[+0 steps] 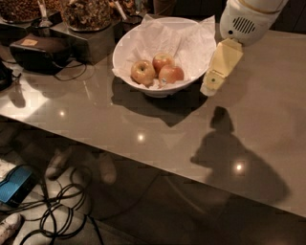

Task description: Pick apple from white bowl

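Currently your wide white paper-lined bowl (143, 88) holds three apples (143, 72), the small reddest apple (170, 74) seemingly rightmost; your cream gripper (210, 86) hangs beside it, open or closed unclear.

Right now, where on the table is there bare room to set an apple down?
Bare table in front of the bowl and right of the gripper, which hangs beside the bowl's right rim. Crowded back left: black case, jars.

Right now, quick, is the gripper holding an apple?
Gripper: right of the white bowl, above the table; open or closed cannot be told. The apple lies in the bowl, not in the gripper.
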You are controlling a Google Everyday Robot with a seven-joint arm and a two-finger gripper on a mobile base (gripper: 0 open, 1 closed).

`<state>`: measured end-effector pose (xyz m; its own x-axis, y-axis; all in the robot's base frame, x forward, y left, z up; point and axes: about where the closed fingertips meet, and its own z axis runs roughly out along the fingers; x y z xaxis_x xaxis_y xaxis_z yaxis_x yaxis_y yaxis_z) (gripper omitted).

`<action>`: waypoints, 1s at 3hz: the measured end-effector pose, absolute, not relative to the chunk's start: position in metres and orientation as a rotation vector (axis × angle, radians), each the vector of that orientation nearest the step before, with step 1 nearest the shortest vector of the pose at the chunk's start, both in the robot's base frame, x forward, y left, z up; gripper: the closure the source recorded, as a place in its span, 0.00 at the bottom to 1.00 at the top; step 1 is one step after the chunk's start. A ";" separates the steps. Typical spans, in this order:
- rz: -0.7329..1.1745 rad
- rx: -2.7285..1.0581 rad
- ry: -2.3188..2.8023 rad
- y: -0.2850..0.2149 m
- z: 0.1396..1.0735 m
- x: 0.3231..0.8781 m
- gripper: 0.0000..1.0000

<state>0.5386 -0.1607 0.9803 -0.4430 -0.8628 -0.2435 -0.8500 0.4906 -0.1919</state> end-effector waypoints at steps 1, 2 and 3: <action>-0.060 -1.434 2.421 -0.159 0.982 0.540 0.00; -0.053 -1.427 2.396 -0.158 0.982 0.542 0.00; -0.025 -1.366 2.443 -0.148 0.973 0.557 0.00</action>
